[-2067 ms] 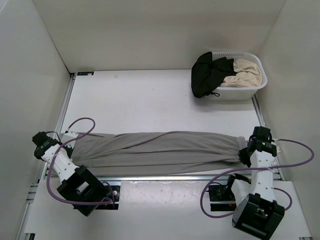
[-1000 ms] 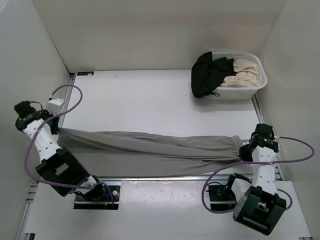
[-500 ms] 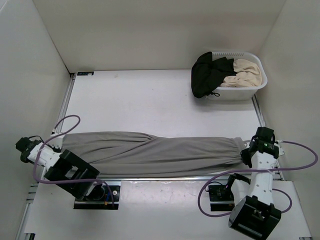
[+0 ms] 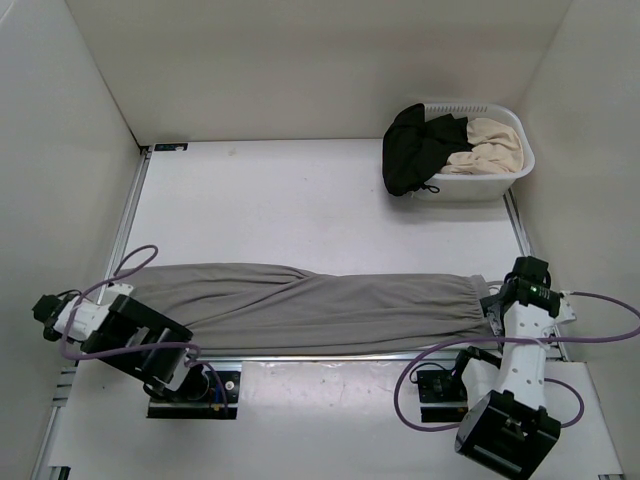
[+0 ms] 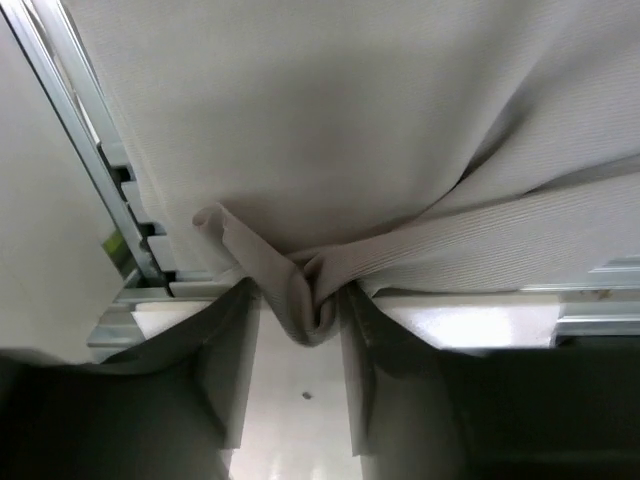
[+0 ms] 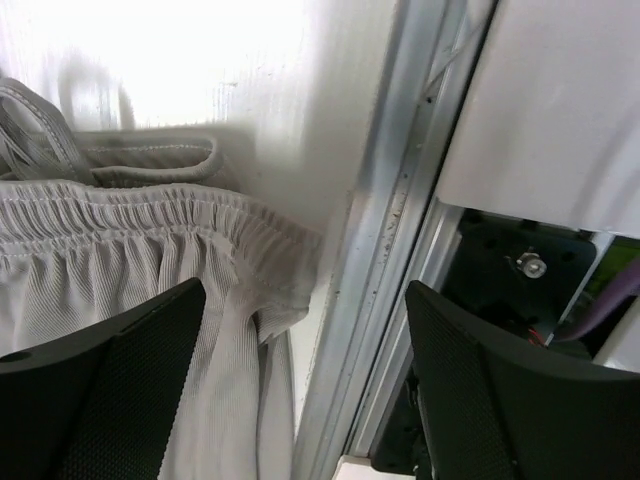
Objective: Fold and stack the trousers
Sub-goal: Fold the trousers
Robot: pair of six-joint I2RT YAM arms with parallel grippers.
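The grey trousers [image 4: 320,305] lie stretched flat across the near part of the table, with the leg ends at the left and the elastic waistband at the right. My left gripper [image 4: 118,298] is at the leg ends. In the left wrist view the left gripper [image 5: 296,295] is open, and a crumpled fold of trouser fabric [image 5: 305,300] still sits loosely between its fingertips. My right gripper [image 4: 497,300] is at the waistband. In the right wrist view the right gripper [image 6: 305,295] stands wide open over the gathered waistband [image 6: 150,215], gripping nothing.
A white basket [image 4: 520,165] at the back right holds a black garment [image 4: 415,150] and a beige garment [image 4: 490,145]. Aluminium rails [image 6: 385,260] run along the table edges. White walls close in on the left, back and right.
Both grippers have gone from shut to open and let go of the trousers. The left arm swung the leg ends down and toward me. The trousers now lie flat instead of being pulled taut.
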